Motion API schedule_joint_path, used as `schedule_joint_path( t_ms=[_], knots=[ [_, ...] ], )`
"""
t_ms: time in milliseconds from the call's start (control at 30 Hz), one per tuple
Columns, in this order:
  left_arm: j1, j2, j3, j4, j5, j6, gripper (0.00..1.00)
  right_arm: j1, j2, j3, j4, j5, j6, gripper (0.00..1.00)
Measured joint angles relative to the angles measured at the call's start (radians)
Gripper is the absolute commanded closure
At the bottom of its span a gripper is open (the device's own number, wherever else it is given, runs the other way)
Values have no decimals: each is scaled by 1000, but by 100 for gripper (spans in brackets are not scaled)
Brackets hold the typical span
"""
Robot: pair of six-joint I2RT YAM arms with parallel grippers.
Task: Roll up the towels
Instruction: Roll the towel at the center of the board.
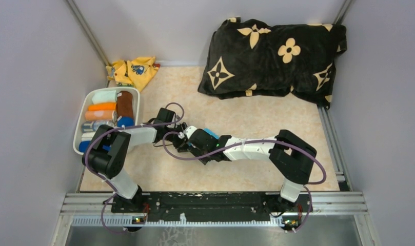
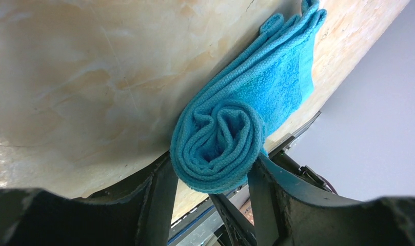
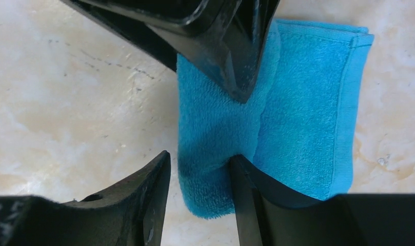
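The left tool (image 2: 210,161) pinches the rolled end of the blue towel (image 2: 277,87) on the counter (image 2: 66,77); the right tool (image 3: 200,166) straddles the roll, slightly spread.

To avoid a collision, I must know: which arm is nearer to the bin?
Left. The left arm has its elbow right beside the bin, at its near corner. The right arm lies further right, reaching the towel from the other side.
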Motion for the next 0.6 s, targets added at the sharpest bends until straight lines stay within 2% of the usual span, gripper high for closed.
schedule_joint_path(
  t_ms=[200, 433, 533, 600],
  knots=[
    [7, 5, -2, 9, 16, -5, 38, 3, 55, 22, 6, 73, -37, 56],
    [20, -1, -2, 9, 22, -2, 32, 2, 77, 27, 17, 119, -71, 83],
    [42, -31, -6, -19, 5, 13, 28, -34, 60, 24, 16, 40, -71, 94],
    [71, -67, -20, -46, -18, 27, 25, -81, 49, 24, 23, -74, -62, 98]
  ],
)
